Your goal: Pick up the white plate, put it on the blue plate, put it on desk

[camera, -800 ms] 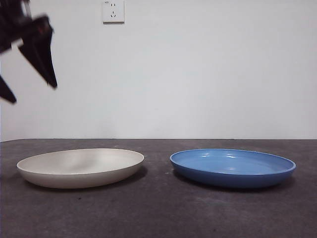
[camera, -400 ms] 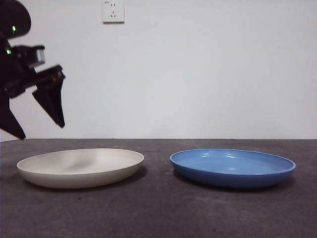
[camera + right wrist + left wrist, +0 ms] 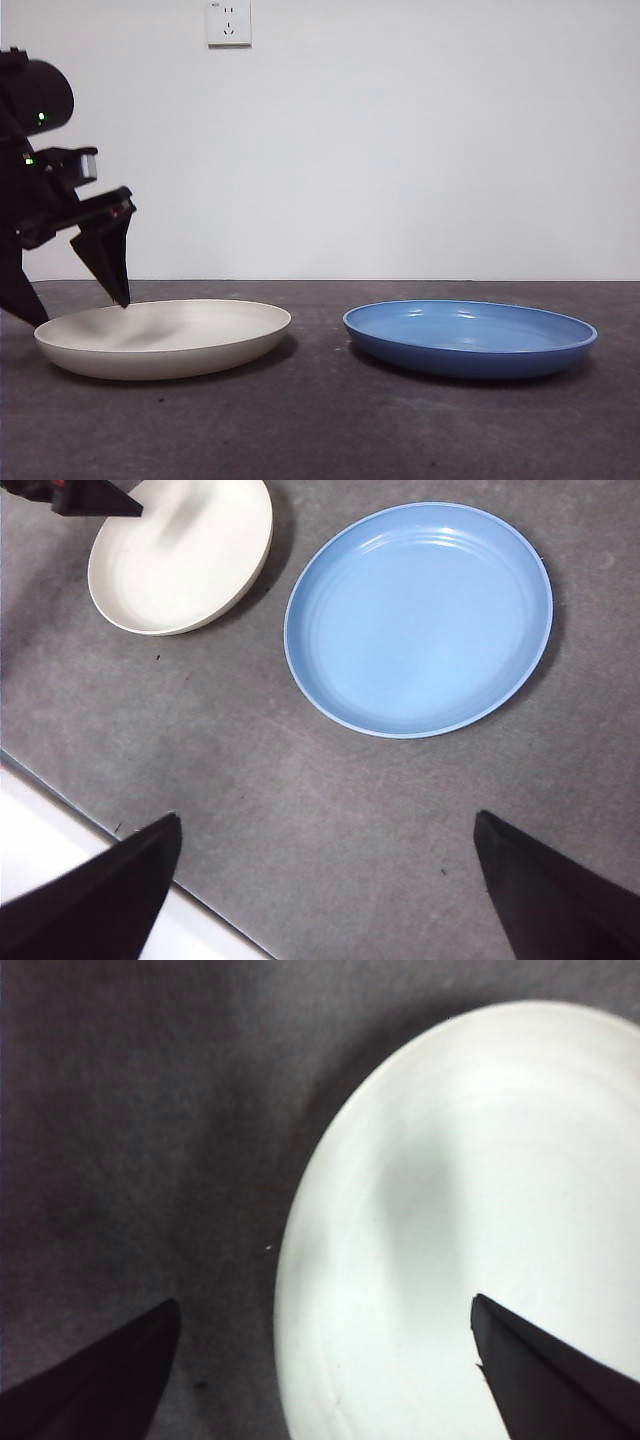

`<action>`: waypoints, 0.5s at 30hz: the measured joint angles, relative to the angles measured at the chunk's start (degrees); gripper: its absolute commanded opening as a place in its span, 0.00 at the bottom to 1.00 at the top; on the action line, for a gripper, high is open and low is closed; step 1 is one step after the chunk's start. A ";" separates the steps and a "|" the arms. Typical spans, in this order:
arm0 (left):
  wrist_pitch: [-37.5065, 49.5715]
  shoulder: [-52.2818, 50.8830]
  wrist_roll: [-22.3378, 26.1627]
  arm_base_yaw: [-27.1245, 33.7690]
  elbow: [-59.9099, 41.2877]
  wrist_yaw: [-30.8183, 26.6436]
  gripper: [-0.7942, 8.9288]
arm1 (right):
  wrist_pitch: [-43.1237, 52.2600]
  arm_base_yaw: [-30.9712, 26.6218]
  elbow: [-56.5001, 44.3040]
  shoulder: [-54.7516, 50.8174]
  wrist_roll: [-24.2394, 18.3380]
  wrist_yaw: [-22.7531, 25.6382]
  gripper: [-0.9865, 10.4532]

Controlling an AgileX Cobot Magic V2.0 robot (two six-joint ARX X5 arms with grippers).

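Front view showed the two plates side by side on the tabletop (image 3: 320, 420), apart, w/ a strip of bare surface between. White plate (image 3: 165, 337) sat to the left in that view, blue plate (image 3: 470, 338) to the right, both flat on their bases. Left tool (image 3: 72, 300) was at the white plate's outer rim, jaws spread wide: one black tip over the plate's inside edge, just above or touching the rim (couldn't tell which), the other outside the rim, low by the tabletop.

Left wrist view gave what the front view couldn't: left tool (image 3: 320, 1360) straddled the white plate's (image 3: 470, 1230) rim, one jaw over the cream interior, one over bare tabletop (image 3: 130, 1140). A soft grey shadow lay on the plate's floor.

Right wrist view looked down from high up, right tool (image 3: 325, 880) wide open, holding nothing, well clear of both plates. It showed both: white plate (image 3: 185, 565) and blue plate (image 3: 420, 620), near each other, not touching. Left tool's tip poked in over the white plate's far rim.

Materials: white plate matte, cream, shallow w/ raised rim. Blue plate glossy inside, faint concentric rings, highlights on the rim. Tabletop (image 3: 300, 780) dark grey, mottled, rough, stone-like. Plain white wall behind w/ a wall socket (image 3: 229, 22).
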 measured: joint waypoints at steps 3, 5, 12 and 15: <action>0.04 1.38 0.00 0.00 0.00 0.00 0.55 | 0.00 0.00 0.00 0.00 0.00 0.00 0.50; 0.02 2.05 0.02 0.00 0.00 0.00 0.52 | 0.00 0.00 0.00 0.00 0.02 0.00 0.50; 0.33 2.14 0.00 0.00 0.04 0.00 0.25 | 0.00 0.00 0.00 0.00 0.00 0.00 0.50; 0.37 2.14 -0.02 0.00 0.04 0.00 0.13 | 0.02 0.00 0.00 0.00 0.00 0.00 0.50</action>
